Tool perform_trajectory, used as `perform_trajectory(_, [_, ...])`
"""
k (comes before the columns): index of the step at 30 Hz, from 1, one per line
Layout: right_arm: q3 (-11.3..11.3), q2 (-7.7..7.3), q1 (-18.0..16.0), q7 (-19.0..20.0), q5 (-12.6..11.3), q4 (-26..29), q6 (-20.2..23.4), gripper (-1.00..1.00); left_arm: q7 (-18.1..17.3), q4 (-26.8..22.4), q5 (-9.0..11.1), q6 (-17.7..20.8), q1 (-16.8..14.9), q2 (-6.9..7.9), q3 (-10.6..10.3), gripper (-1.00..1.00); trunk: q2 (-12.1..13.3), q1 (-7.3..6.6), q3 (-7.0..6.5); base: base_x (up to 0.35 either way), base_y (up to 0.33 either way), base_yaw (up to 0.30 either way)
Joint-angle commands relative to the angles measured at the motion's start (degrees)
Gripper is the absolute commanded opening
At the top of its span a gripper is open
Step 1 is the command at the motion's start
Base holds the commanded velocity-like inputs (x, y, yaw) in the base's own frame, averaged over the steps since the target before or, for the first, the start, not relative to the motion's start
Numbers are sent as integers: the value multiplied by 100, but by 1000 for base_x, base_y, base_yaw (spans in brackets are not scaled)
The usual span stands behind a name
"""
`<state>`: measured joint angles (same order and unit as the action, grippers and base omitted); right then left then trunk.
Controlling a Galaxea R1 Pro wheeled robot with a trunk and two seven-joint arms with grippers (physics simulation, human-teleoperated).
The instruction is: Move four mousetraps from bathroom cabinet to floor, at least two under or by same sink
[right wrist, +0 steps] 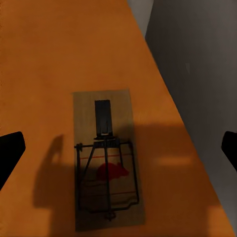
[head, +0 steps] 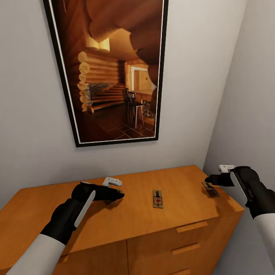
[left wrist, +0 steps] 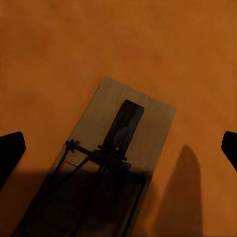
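Left gripper: the black left gripper (head: 114,194) hovers low over the flat top of the orange-brown wooden cabinet (head: 126,217), its fingers spread wide. In the left wrist view the two dark fingertips (left wrist: 11,154) stand at the far edges, and a small flat wooden mousetrap with a black wire bar (left wrist: 106,165) lies between them, not touched. I judge it is lined up this way so the jaws can come down around the trap.

Right gripper: the black right gripper (head: 209,179) is also released and holds nothing. It hangs above a second dark-brown mousetrap (head: 210,189), which lies flat near the cabinet's right edge, close to the grey side wall (head: 248,114). The right wrist view shows this trap (right wrist: 107,160) with a red spot under its wire.

Middle trap: a third mousetrap (head: 157,198) lies flat between the two arms, apart from both.

Drawers: the cabinet front has wooden handles (head: 190,227); they look closed.

Behind: a large black-framed picture of a log cabin room (head: 114,72) hangs on the back wall.

Progress: the traps seen here are still on the cabinet; none is lifted yet.
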<state>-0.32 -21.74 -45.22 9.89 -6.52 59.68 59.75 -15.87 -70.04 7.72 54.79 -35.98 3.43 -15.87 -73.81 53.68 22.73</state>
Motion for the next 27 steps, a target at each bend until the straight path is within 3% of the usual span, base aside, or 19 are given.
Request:
perform_trajectory(1, [-3,-1,-4,-24,-50,4,25,100,29,-4,52,28,-5,5,-9,100,-4,0,7,0,0,0])
perform_trajectory(27, [-2,5,-4,24,-59,184,25,100,19,147,65,-76,-5,0,-39,100,-4,0,7,0,0,0])
